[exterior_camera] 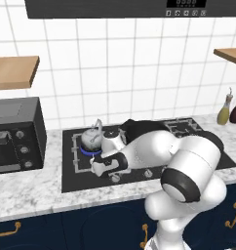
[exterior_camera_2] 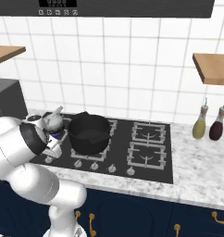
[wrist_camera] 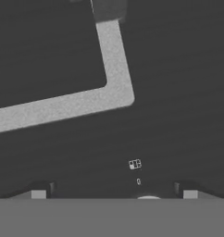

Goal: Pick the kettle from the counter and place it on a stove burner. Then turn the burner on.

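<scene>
Reading kettle [exterior_camera: 92, 138] seated on stove burner [exterior_camera: 88, 152], back-left corner of cooktop [exterior_camera: 212, 146] | gripper [wrist_camera: 114, 194] fingers spread, pinching nothing, low over cooktop front edge by knobs | I judge kettle light, rigid, slippery; hold: wire handle

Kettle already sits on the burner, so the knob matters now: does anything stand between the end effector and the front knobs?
Nothing visible does. In the hand view the open end effector faces bare cooktop glass, with what looks like a knob right between its fingertips.

Glossy white rounded arm [exterior_camera: 188, 171], black joint bands, apparently unmarked.
</scene>
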{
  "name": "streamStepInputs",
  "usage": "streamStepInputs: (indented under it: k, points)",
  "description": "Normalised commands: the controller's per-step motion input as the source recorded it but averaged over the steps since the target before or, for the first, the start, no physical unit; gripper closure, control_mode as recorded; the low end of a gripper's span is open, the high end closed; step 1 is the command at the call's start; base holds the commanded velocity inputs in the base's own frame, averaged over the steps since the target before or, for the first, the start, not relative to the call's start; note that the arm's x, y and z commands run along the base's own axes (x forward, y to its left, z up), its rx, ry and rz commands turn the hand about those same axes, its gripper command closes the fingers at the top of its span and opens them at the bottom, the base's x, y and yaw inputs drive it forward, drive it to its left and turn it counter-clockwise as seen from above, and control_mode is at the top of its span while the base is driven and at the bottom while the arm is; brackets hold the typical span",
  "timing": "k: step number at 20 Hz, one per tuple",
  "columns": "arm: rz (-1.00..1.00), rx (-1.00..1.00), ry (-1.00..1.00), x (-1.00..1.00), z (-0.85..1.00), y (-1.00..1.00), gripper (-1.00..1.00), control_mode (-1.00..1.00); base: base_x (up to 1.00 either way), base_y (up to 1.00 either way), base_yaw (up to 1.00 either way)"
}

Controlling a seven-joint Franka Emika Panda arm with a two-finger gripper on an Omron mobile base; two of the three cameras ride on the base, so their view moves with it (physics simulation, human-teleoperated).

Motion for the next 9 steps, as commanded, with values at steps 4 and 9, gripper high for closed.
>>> streamStepInputs:
  k: [4,9]
  points:
    - [0.00,0.00,0.00,0.00,-0.02,0.25,-1.00,-1.00,0.00,0.00,0.00]
    - [0.00,0.00,0.00,0.00,0.00,0.24,-1.00,-1.00,0.00,0.00,0.00]
